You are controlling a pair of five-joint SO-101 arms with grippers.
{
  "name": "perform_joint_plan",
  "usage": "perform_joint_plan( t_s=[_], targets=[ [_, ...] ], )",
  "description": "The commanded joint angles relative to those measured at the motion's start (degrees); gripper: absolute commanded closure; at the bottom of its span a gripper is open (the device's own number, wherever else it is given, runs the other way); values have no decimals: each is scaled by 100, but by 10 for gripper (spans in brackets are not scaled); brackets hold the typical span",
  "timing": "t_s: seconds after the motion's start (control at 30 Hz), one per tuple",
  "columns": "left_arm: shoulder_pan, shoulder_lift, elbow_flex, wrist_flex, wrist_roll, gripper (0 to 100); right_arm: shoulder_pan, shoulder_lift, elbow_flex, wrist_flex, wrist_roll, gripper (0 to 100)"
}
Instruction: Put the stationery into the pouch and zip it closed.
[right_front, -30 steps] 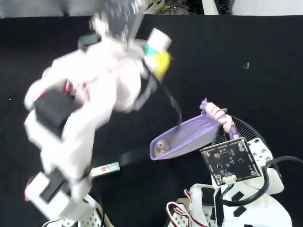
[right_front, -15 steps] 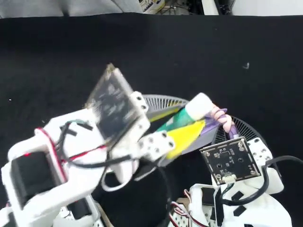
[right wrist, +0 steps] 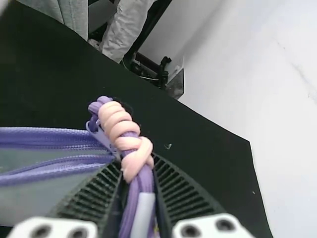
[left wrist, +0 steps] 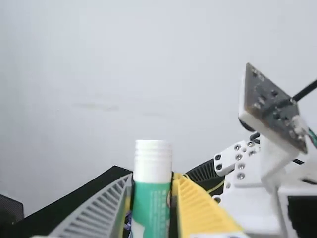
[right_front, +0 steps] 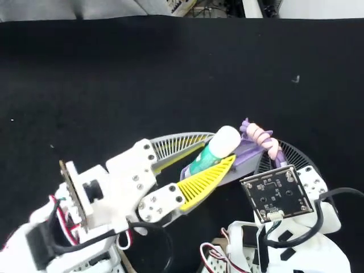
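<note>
Glue stick (right_front: 213, 151), clamped in the left gripper (right_front: 221, 148) over the purple pouch (right_front: 248, 153) whose right end the right gripper (right wrist: 137, 194) pinches, could snag the narrow mouth and roll off if dropped askew.

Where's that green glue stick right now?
In the high view, the glue stick sits clamped in the left tool, at the open mouth of the purple pouch.

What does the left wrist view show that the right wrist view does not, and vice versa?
Left wrist, not right wrist: the glue stick clamped in the left gripper, and the right arm's camera board. Right wrist, not left wrist: the pink zipper cord on the purple pouch, held in the right gripper. Both: the black table and a white wall.
</note>
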Motion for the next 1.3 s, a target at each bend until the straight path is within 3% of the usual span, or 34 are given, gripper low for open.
perform_joint_plan(
  t_s=[0.0, 0.27, 0.57, 0.9, 1.13, 1.27],
  targets=[
    [-66, -422, 1138, -1187, 26, 972, -70, 136, -4, -9, 53, 988],
    [-127, -422, 1930, -2075, 9, 972, -70, 136, -4, -18, 53, 988],
    [-936, -35, 2501, -2963, 26, 972, -70, 136, -4, -18, 53, 988],
    [-919, 1336, 2053, -3437, 88, 972, -70, 136, -4, -9, 53, 988],
    [-919, 1899, 2053, -3771, 730, 969, -70, 136, -4, 0, 53, 988],
    [-919, 1908, 2114, -3719, 782, 877, -70, 136, 4, 0, 53, 988]
  ],
)
